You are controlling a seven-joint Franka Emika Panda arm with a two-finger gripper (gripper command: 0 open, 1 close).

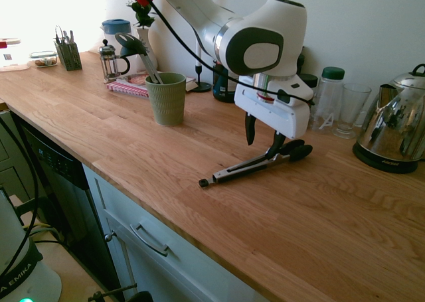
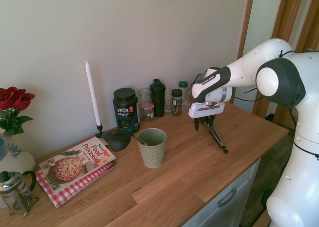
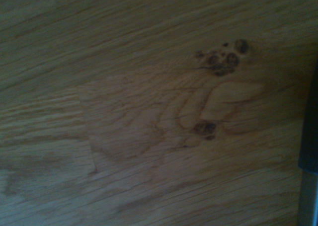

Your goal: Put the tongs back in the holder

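Right, first exterior view: tongs [image 1: 260, 164] lie flat on the wooden surface [image 1: 319, 222] at centre right, black tips toward the right, pull tab at the lower left end. The claw [image 1: 263, 137] points down over the tip end, fingers apart, one either side of the arms, nothing clamped; can't tell if the far finger touches the tongs. Holder [image 1: 166, 98] stands upright at upper centre left, well apart from the tongs, with a black ladle [image 1: 136, 48] sticking out of it.

Second exterior view: arm comes in from the right, claw [image 2: 205, 122] open above the tongs [image 2: 217, 135] at centre right; holder [image 2: 152, 147] sits centre, lower left of them.

Wrist view: mostly blurred wood grain, a dark sliver at the right edge, probably the tongs.

Step judged: the grasp, not yet made. Next move calls for closing on both arms, lifting, then tipping the tongs upright to drop into the holder beside the ladle.
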